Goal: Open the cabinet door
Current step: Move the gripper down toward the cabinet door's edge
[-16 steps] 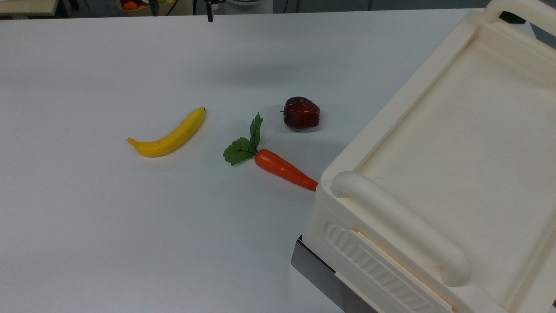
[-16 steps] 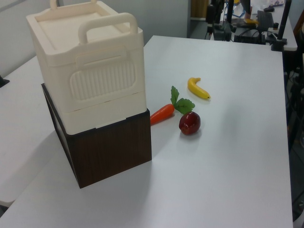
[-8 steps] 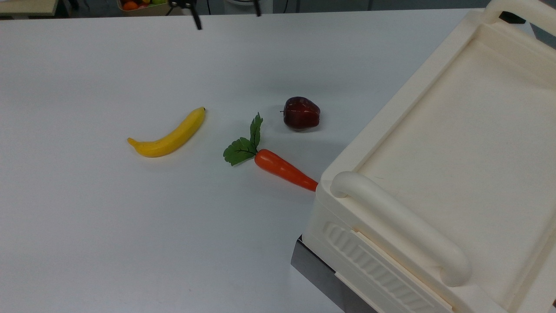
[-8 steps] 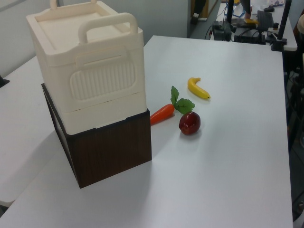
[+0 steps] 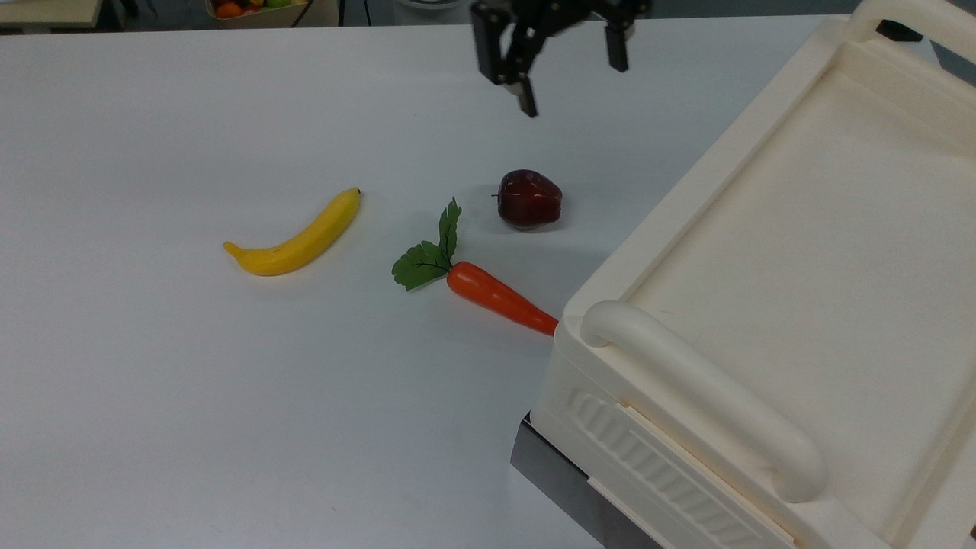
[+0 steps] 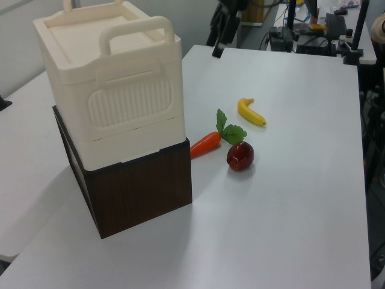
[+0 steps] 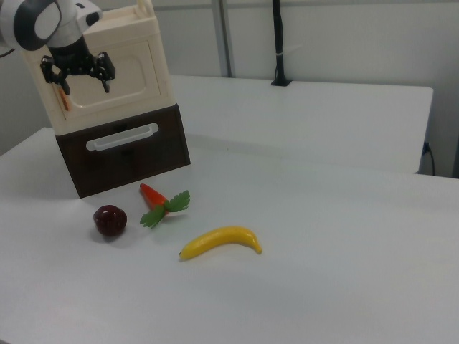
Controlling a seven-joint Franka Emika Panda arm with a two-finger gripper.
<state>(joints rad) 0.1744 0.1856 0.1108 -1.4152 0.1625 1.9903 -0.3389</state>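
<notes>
The gripper is in the air at twelve o'clock of the top view, above the white table, fingers pointing down and spread wide with nothing between them. In the right view the gripper hangs in front of the cream cabinet, at about ten o'clock of the picture, under the arm's grey-and-white wrist. From here it sits over the door, the recessed cream panel on the cabinet's front face, with its copper strip just at seven o'clock of the fingers. Whether anything touches the door, I cannot tell. The door lies flush in its frame, above the dark drawer with its pale handle.

In the left view the gripper shows dark at twelve o'clock, past the far table edge side of the cabinet.

Now the change: a second ago only two thin dark tips poked in at the top view's upper edge, well to the top view's left. Half a second ago two tips still showed there, apart. Now the whole gripper has swung in toward the top view's right and come lower, at twelve o'clock of the apple.

The apple, carrot and banana have not budged. Neither has the cabinet.
</notes>
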